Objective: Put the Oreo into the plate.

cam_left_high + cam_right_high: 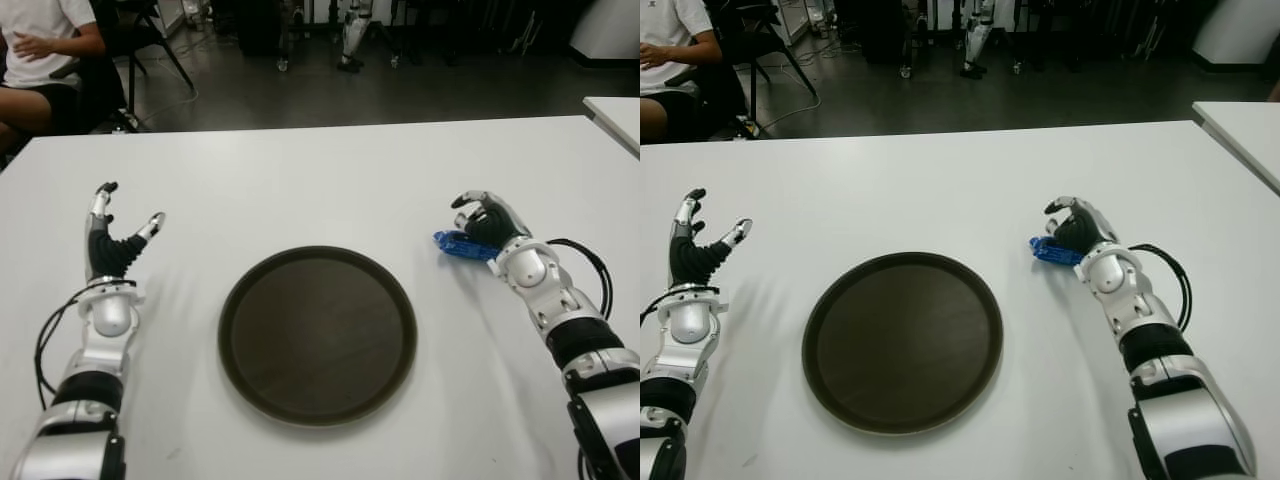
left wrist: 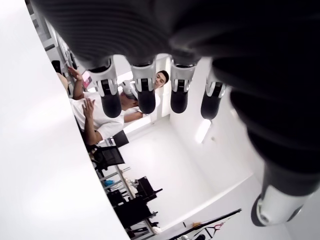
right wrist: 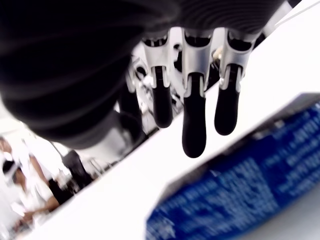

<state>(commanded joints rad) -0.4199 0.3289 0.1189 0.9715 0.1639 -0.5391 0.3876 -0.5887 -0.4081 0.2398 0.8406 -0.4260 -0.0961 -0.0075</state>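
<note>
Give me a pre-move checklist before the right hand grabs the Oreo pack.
1. Oreo pack lying on the table: ok.
2. Right hand over the pack: ok.
3. Right fingers closed on the pack: not ok, they hang open above it.
4. Plate holds nothing: ok.
5. Path from pack to plate unobstructed: ok.
6. Left hand away from the plate, open: ok.

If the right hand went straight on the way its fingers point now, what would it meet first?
The Oreo pack. The right hand hovers over it with fingers curled down toward the wrapper, not yet closed on it. Depth is unclear, but nothing else lies between; the plate sits off to its left.
</note>
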